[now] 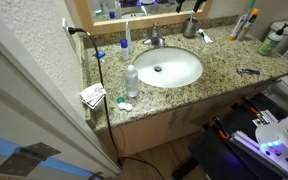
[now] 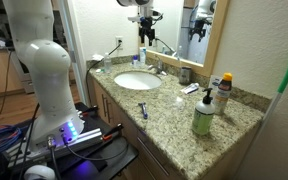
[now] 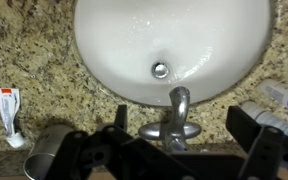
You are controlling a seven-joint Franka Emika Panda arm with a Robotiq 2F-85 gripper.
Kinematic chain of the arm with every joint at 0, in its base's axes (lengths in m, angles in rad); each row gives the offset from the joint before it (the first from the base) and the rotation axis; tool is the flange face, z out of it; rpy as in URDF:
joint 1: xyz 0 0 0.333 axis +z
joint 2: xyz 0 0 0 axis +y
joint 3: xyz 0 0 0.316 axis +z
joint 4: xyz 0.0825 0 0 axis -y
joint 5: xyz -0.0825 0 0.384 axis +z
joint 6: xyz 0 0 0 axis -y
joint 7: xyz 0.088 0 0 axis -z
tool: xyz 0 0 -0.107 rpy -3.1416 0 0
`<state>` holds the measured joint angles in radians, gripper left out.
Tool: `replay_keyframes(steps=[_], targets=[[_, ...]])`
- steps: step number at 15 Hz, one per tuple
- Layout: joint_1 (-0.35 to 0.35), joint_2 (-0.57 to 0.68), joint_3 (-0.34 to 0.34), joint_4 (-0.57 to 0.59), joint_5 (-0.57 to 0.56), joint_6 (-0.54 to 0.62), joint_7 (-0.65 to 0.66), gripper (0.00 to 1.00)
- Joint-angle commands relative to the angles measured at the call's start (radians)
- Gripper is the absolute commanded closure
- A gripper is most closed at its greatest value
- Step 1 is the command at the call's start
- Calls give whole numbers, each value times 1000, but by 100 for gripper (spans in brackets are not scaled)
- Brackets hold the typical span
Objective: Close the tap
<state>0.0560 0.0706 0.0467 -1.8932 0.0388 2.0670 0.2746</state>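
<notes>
Jaws parted and empty, the black gripper (image 3: 184,128) should settle squarely on the small shiny silver metal tap (image 3: 179,108), pushing gently.

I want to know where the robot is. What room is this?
Probably a bathroom: a white oval sink basin set in a speckled granite counter, a small shiny silver metal tap behind it, and a wood-framed wall mirror above.

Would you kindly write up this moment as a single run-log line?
end effector: open, hovering above tap | contact: none | basin: water flow unclear
</notes>
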Motion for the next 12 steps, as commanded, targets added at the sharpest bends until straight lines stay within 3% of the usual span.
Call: replay_keyframes(steps=[1, 8, 9, 12], targets=[[26, 173, 7, 78, -34, 14, 118, 0], [79, 443, -19, 423, -2, -11, 218, 0], [80, 378, -16, 304, -6, 15, 194, 0], [83, 427, -23, 394, -4, 11, 209, 0]])
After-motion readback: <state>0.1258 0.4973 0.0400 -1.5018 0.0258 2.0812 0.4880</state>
